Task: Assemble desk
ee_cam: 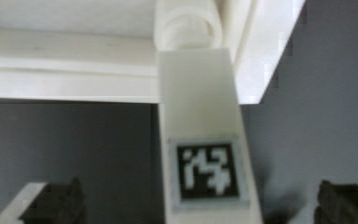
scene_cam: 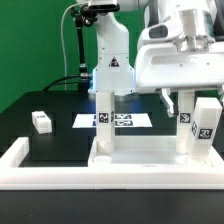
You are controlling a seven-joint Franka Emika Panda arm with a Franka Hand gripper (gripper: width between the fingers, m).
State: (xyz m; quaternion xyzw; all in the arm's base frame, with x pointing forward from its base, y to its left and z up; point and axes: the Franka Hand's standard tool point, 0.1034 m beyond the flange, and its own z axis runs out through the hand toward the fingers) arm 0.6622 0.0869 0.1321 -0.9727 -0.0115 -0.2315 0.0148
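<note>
The desk's white tabletop panel (scene_cam: 140,152) lies flat at the front, against the low barrier wall. Three white block legs with tags stand upright on it: one on the exterior view's left (scene_cam: 103,118) and two on the right (scene_cam: 206,128) (scene_cam: 185,122). A fourth leg (scene_cam: 41,122) lies loose on the black table. My gripper (scene_cam: 180,98) hangs just above the right-hand legs. In the wrist view one tagged leg (ee_cam: 202,120) rises from the tabletop panel (ee_cam: 78,50). My gripper (ee_cam: 202,205) is open. Its dark fingers (ee_cam: 51,205) stand well apart on either side of the leg without touching it.
The long low white barrier wall (scene_cam: 55,178) runs along the front and turns back at the exterior view's left. The marker board (scene_cam: 118,121) lies flat behind the tabletop. The robot's base (scene_cam: 110,65) stands at the back, with a black cable beside it.
</note>
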